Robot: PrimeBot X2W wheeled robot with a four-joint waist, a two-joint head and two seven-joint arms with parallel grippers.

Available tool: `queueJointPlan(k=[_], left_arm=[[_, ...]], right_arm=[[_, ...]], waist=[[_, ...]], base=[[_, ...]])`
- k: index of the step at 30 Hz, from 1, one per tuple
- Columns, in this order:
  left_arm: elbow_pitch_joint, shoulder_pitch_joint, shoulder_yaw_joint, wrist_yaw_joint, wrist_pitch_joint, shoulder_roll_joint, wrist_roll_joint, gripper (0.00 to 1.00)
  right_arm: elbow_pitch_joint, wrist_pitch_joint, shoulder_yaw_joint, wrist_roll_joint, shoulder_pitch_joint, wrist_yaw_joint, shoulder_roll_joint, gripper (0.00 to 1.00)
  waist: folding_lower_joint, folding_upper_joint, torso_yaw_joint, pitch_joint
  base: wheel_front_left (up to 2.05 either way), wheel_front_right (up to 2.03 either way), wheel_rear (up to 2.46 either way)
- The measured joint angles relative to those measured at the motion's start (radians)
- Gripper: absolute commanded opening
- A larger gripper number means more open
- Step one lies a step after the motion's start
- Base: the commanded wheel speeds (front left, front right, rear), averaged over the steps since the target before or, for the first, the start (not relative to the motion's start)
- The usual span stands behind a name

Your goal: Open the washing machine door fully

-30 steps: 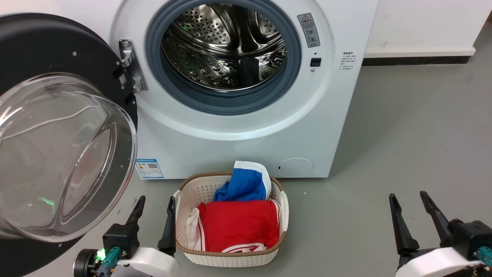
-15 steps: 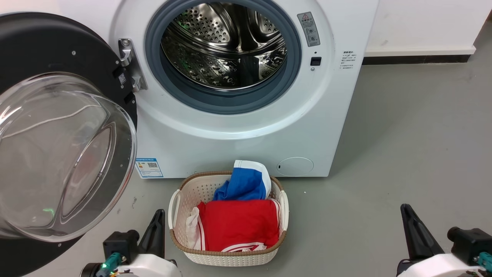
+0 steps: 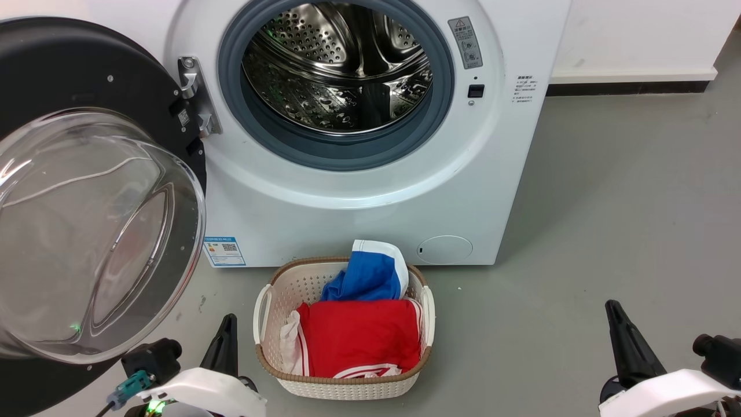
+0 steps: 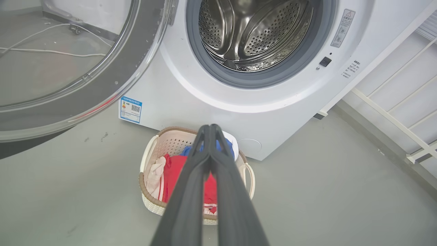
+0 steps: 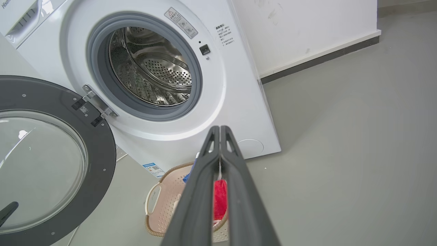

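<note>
At the lower left of the head view, the left hand (image 3: 227, 324) hangs above the floor (image 3: 579, 231) with its two dark fingers pressed together and nothing between them. It sits just below the lower edge of the washing machine door (image 3: 87, 231), near it but not touching. That door stands swung wide out on its hinge (image 3: 194, 95) at the left side of the washing machine (image 3: 370, 197), its black ring and bulging glass bowl facing the camera, and the steel drum (image 3: 338, 69) lies fully exposed behind the grey gasket. In the left wrist view, the clenched fingers aim at the cream laundry basket (image 3: 272, 289), with the door up and to the left of them. The right hand (image 3: 615, 315), likewise clenched and empty, hangs at the lower right, well apart from the door, with the basket and its red and blue clothes (image 3: 359, 336) between the two hands.
</note>
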Motion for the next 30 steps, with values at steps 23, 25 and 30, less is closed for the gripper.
queueJointPlan(k=[23,25,30], left_arm=[[0.005,-0.018,0.121,-0.079,0.088,-0.057,-0.302,0.00],[0.005,-0.021,0.128,-0.088,0.095,-0.061,-0.322,0.00],[0.005,-0.024,0.150,-0.101,0.112,-0.069,-0.373,0.00]], right_arm=[[0.064,0.040,-0.019,0.374,-0.061,0.000,0.005,0.00],[0.068,0.044,-0.021,0.400,-0.064,0.000,0.006,0.00],[0.079,0.050,-0.024,0.462,-0.076,0.000,0.007,0.00]], waist=[[0.0001,0.0000,0.006,0.005],[0.0001,0.0000,0.007,0.006],[0.0001,0.0000,0.008,0.007]], base=[[0.00,0.00,0.00],[0.00,0.00,0.00],[0.00,0.00,0.00]])
